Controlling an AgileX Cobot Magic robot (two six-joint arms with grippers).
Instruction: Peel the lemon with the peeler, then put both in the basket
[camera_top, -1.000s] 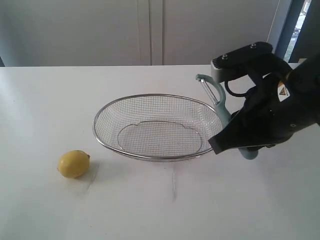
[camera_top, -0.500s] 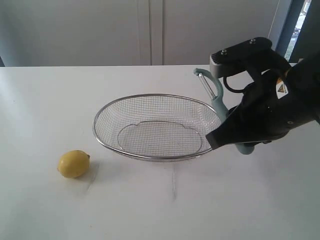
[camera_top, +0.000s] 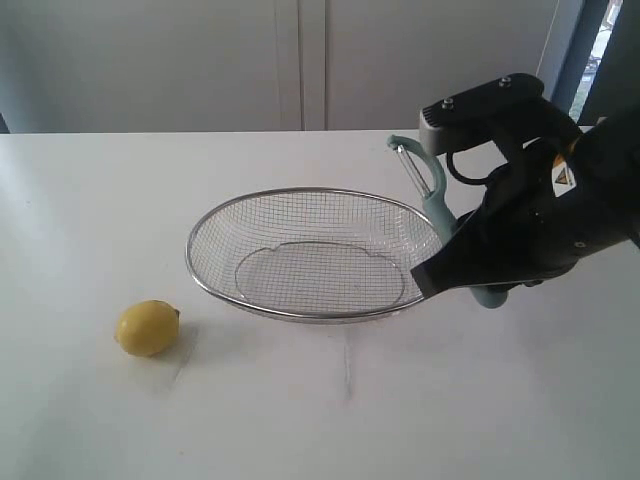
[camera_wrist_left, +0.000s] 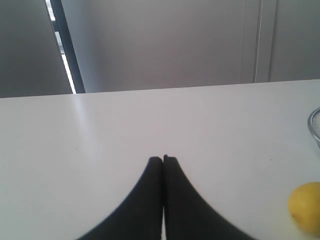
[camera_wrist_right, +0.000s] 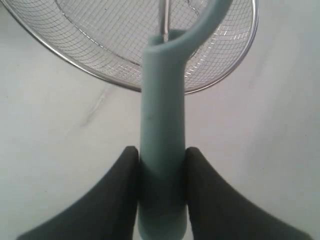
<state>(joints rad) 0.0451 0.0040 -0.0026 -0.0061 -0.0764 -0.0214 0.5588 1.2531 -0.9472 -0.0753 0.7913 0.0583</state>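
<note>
**Lemon** (camera_top: 147, 328): unpeeled, on the worktop (camera_top: 90, 200) at the lower left of the exterior view. It is well apart from the basket and nothing touches it.

**Basket** (camera_top: 300, 313): centre of the exterior view, resting on the worktop with nothing in it.

**Peeler** (camera_top: 430, 190): your right pincer (camera_wrist_right: 161, 159) has it. The two fingers are closed against either side of the lower handle. The blade head stands up beyond the basket's right rim in the exterior view. The handle's end clears the worktop.

**Left pincer** (camera_wrist_left: 163, 161): fingers pressed together with nothing between them, high over bare worktop. The lemon shows at the lower right edge of its wrist view, near but off to one side. This arm does not appear in the exterior view.

**Step in hand:** the tool is secured and peeling has not begun. The task looks to be in its early part.

**Next move calls for:**
- Bring the peeler and the lemon together, since the whole basket now lies between them.
- Open your left pincer before it can take the lemon and steady it.
- Carry the peeler over or around the basket towards the left of the frame, then set the blade against the skin.
- Expect the lemon to roll if you press on it unheld.
</note>
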